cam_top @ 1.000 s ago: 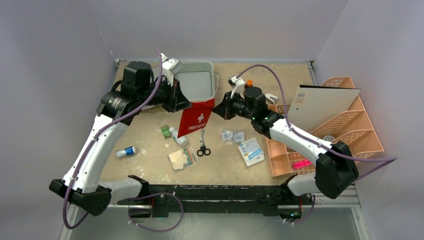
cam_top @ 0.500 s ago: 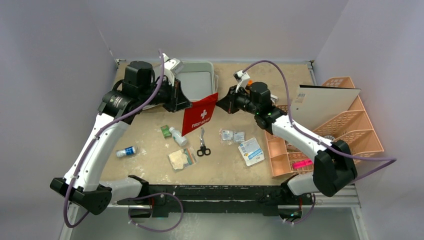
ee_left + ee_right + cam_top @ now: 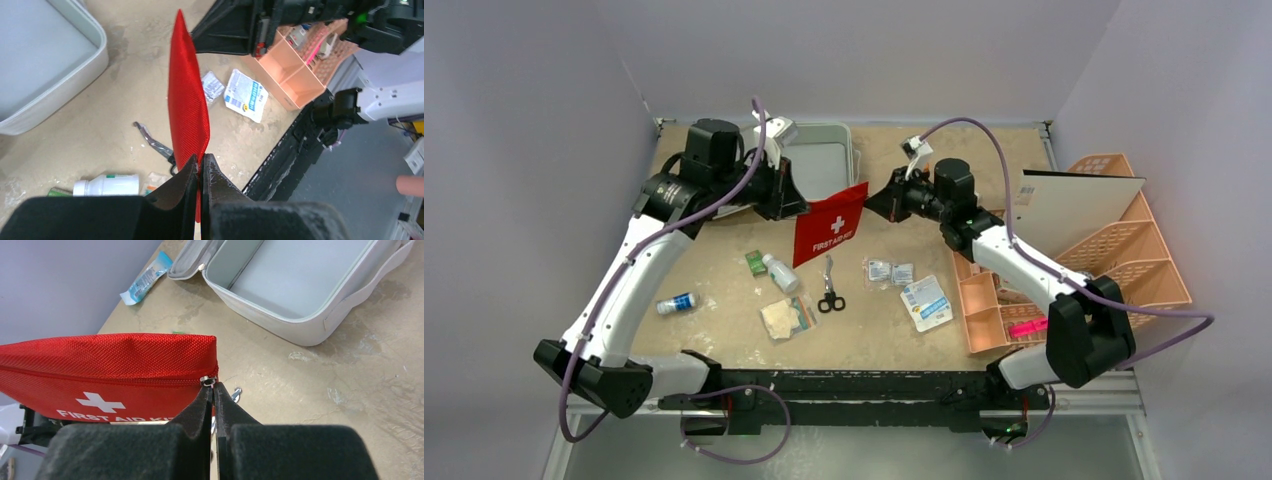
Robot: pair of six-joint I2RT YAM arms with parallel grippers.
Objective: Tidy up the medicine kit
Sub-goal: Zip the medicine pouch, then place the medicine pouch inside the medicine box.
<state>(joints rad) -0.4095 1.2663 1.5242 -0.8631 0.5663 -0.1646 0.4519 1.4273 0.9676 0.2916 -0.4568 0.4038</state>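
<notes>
The medicine kit (image 3: 824,165) is a light-grey hinged case lying open and empty at the back of the table; it also shows in the left wrist view (image 3: 47,60) and the right wrist view (image 3: 300,280). A red "FIRST AID KIT" pouch (image 3: 829,225) hangs in the air in front of it, stretched between both grippers. My left gripper (image 3: 796,210) (image 3: 201,162) is shut on the pouch's left edge (image 3: 187,105). My right gripper (image 3: 871,205) (image 3: 213,390) is shut on the zipper pull at the pouch's right end (image 3: 115,375).
Under and in front of the pouch lie scissors (image 3: 829,292), a white bottle (image 3: 780,272), a green packet (image 3: 755,262), a blue tube (image 3: 676,302), a gauze bag (image 3: 786,317), small sachets (image 3: 889,271) and a wipes pack (image 3: 926,303). A peach lattice organizer (image 3: 1114,260) holding a white board (image 3: 1074,205) stands at the right.
The right gripper has moved slightly toward the back and to the right with the pouch, the left one hardly at all. The pouch still hangs down between them.
</notes>
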